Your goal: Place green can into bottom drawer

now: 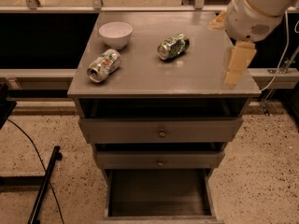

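Cream-coloured and blunt, the end effector point(237, 63) hangs from the arm's white housing point(254, 8), well to the right of the green can point(173, 46) as we see it, over the edge of the grey table point(187, 78) on which that can lies. It carries nothing. It is spread fully open.

The green can lies on its side, tilted, one silver end turned towards us and to the left. Nothing touches it. Farther left of the green can lies a silver-white can point(103, 65) with red and green marks, also on its side. A white bowl point(116, 33) stands left of the green can and a little behind it. Below and in front of the green can, under two partly open drawers point(161, 130), the bottom drawer point(159, 192) stands pulled out, its dark floor bare.

We judge the pick not yet begun, and several things could go wrong from here:
- A can on its side rolls. A closing grip that meets the curved wall off-centre could push the green can away, towards the silver-white can or off the table.
- The two cans look alike in this dim light, so the end effector could settle on the wrong one.
- The bottom drawer lies low and partly beneath the partly open drawers. A can carried down too close to them could knock against their fronts.
- A release from too high could let the can bounce out over the thin side walls.
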Motion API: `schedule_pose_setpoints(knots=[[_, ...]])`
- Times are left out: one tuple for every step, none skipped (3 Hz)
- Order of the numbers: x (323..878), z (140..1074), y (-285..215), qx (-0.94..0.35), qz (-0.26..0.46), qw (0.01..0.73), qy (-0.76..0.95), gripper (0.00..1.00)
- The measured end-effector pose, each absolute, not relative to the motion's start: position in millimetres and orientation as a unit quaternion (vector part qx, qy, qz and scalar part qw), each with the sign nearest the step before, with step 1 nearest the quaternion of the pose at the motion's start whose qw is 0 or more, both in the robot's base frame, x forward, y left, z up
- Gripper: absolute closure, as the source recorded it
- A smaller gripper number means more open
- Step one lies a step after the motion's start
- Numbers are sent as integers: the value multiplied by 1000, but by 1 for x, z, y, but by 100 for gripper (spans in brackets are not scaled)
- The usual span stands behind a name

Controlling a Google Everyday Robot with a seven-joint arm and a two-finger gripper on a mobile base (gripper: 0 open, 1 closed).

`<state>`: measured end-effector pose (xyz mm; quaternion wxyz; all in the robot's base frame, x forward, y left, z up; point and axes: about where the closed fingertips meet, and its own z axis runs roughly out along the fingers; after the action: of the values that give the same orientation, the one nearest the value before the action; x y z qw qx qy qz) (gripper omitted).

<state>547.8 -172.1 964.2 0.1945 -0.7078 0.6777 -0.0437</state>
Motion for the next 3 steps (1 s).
schedule_pose_setpoints(knots=[[584, 956, -163, -732, -36, 203, 649, 0], [623, 946, -158, -752, 0, 274, 599, 0], [623, 950, -171, -751, 19, 310, 583, 0]])
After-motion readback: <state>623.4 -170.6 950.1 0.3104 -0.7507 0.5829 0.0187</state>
